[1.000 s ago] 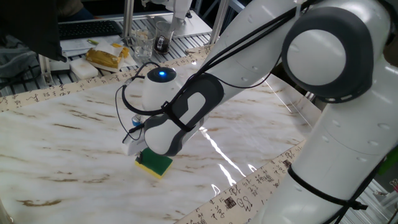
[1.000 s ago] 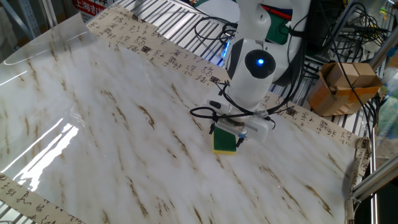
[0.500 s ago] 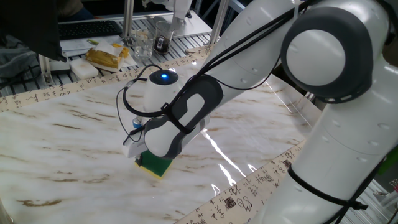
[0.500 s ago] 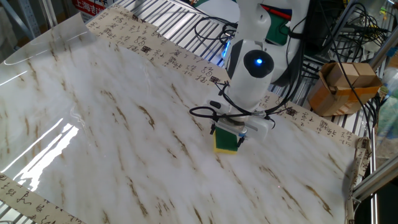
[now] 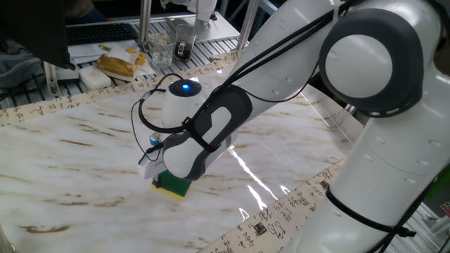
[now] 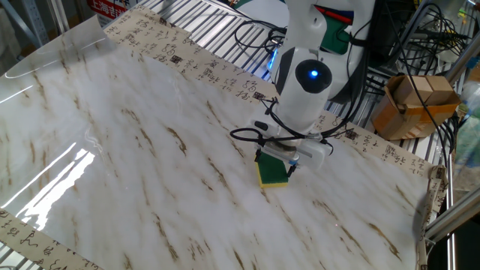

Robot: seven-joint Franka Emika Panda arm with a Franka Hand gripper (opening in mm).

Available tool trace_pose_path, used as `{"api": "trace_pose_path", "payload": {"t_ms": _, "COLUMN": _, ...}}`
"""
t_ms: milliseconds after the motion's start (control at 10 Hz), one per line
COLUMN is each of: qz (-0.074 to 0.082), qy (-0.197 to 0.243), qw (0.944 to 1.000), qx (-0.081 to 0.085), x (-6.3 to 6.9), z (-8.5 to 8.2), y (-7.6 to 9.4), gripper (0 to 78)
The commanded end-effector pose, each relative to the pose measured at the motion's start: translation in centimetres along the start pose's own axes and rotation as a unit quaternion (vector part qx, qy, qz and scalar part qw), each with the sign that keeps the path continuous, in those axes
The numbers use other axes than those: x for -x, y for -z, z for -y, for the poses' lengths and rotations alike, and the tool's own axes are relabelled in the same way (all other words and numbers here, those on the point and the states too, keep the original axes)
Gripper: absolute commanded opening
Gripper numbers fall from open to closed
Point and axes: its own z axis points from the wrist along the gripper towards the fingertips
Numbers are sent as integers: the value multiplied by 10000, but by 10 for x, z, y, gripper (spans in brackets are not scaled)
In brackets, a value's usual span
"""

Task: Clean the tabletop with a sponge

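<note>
Gripper [image 6: 276,159] is open around your small green-topped yellow foam sponge [image 6: 272,172], which lies flat on the glossy white brown-streaked marble tabletop [image 6: 135,157]. You're seeing it sitting near the beige character-printed border [image 6: 225,75].

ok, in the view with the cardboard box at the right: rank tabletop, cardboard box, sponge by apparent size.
1. the tabletop, fills most of the frame.
2. the cardboard box, partly hidden by cables.
3. the sponge, partly covered by the gripper.
The box sits farther back than the sponge, yet looks larger, so the order is safe.
</note>
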Motion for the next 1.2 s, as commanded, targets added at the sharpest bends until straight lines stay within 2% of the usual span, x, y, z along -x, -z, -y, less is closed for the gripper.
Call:
{"api": "trace_pose_path", "payload": {"t_ms": 100, "qz": 122, "qy": -2, "qw": 9999, "qx": -90, "x": 4, "z": -5, "y": -6, "gripper": 773}}
{"api": "trace_pose_path", "payload": {"t_ms": 800, "qz": 187, "qy": -95, "qw": 9997, "qx": -104, "x": 10, "z": -7, "y": -17, "gripper": 773}}
{"api": "trace_pose_path", "payload": {"t_ms": 900, "qz": 180, "qy": -130, "qw": 9997, "qx": -114, "x": 10, "z": -8, "y": -18, "gripper": 773}}
{"api": "trace_pose_path", "payload": {"t_ms": 1100, "qz": -16, "qy": -104, "qw": 9999, "qx": -65, "x": 8, "z": -8, "y": -16, "gripper": 773}}
{"api": "trace_pose_path", "payload": {"t_ms": 1200, "qz": 49, "qy": -202, "qw": 9997, "qx": -89, "x": 6, "z": -9, "y": -13, "gripper": 773}}
